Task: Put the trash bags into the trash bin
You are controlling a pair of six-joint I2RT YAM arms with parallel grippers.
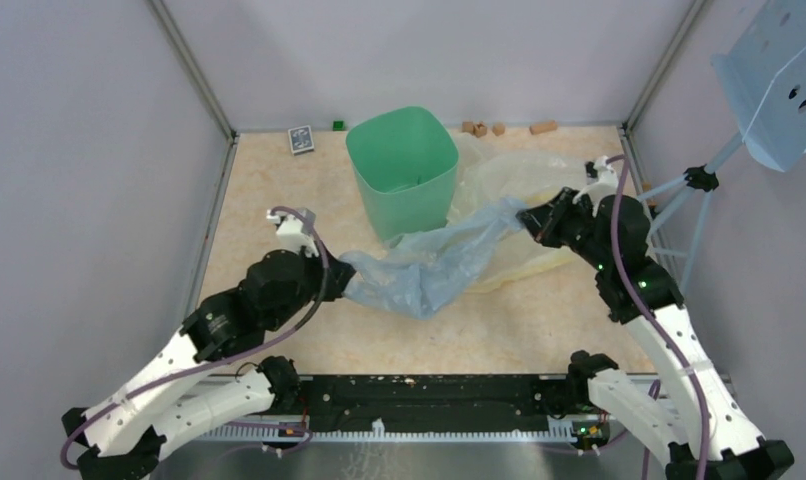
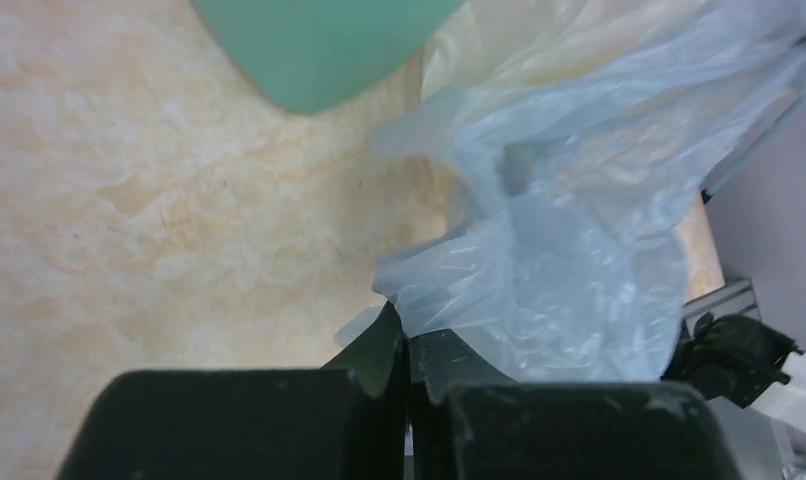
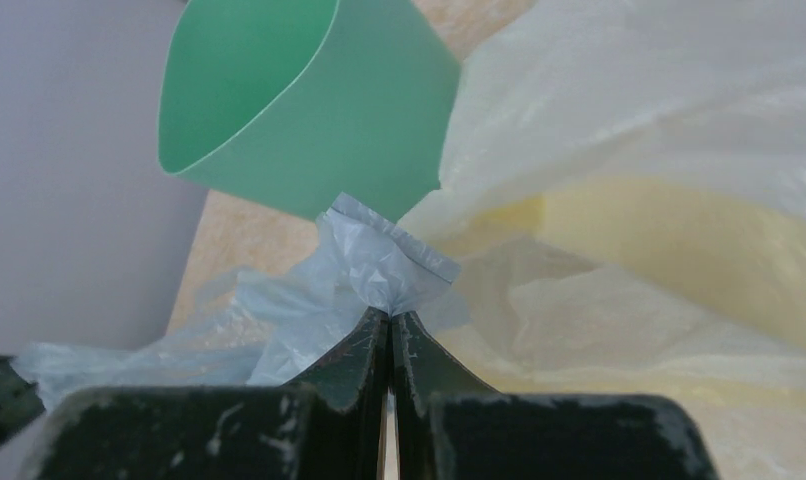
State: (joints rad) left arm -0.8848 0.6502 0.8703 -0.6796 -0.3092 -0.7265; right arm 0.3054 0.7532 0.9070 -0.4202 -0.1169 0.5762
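The pale blue trash bag [image 1: 434,265] stretches across the table in front of the mint-green trash bin [image 1: 402,170], which stands upright at the back. My left gripper [image 1: 345,275] is shut on the bag's left end, its tips pinching the film [image 2: 406,335]. My right gripper [image 1: 524,217] is shut on the bag's right end, a bunched corner [image 3: 379,265] sticking out past the closed tips [image 3: 389,318]. The bin [image 3: 299,110] shows just beyond that corner in the right wrist view; its lower side [image 2: 319,50] shows in the left wrist view.
A larger cream-yellow bag [image 1: 524,180] lies right of the bin, partly under the blue one. A small dark card [image 1: 300,139], a green block [image 1: 338,125] and brown blocks [image 1: 499,128] sit along the back wall. A pale blue perforated bracket [image 1: 779,80] hangs at the upper right.
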